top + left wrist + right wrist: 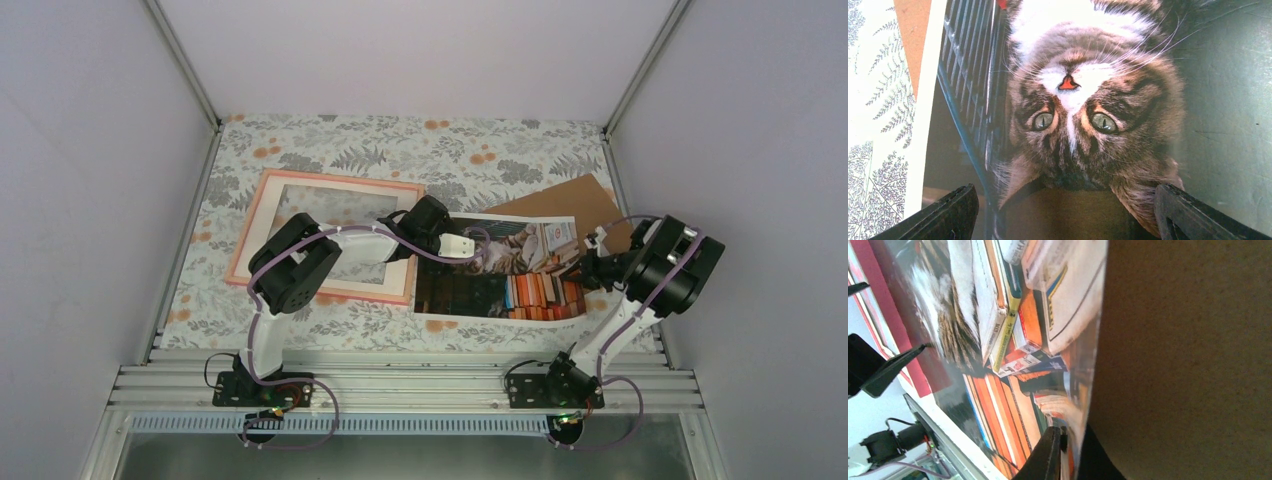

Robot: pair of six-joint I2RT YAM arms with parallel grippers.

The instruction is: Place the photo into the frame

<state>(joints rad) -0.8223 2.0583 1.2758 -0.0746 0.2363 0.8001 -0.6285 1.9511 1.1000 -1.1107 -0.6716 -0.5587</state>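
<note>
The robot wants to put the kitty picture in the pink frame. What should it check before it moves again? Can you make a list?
1. Right gripper pinching the photo by its edge: ok, shut on it.
2. Left gripper free to help: ok, open above the photo, holding nothing.
3. Photo inside the frame: not ok, it lies beside the frame.
4. Frame lying flat on the table: ok.
5. Brown backing board off the frame: ok, it sits partly under the photo's far right corner.
6. Frame's opening ready for the photo: cannot tell, the left arm hides part of it.
</note>
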